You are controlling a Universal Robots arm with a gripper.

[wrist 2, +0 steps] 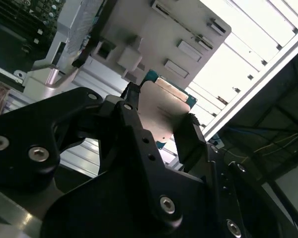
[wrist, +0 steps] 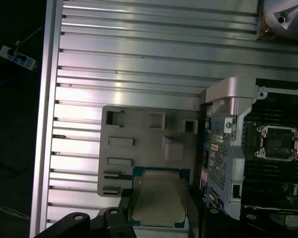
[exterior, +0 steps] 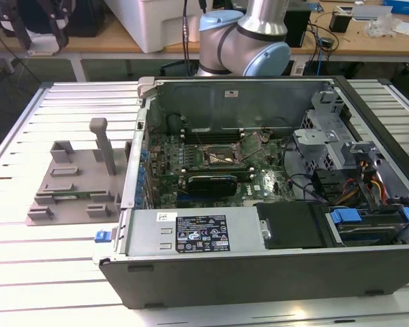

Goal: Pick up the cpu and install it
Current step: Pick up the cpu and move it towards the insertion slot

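Silver cpu (wrist: 156, 198) sits clamped in the claw (wrist 2: 161, 108) by opposite edges, seemingly clear of the grey tray (wrist: 139, 130) beyond; the socket (wrist: 278, 141) lies well apart, to its side.

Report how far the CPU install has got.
Done: the small flat square silver-topped cpu is clamped in the black gripper and looks lifted off the grey plastic parts tray. In hand: the cpu, held over that tray beside the open computer case. Left: seating it; the square black metal-framed socket inside the case is empty.
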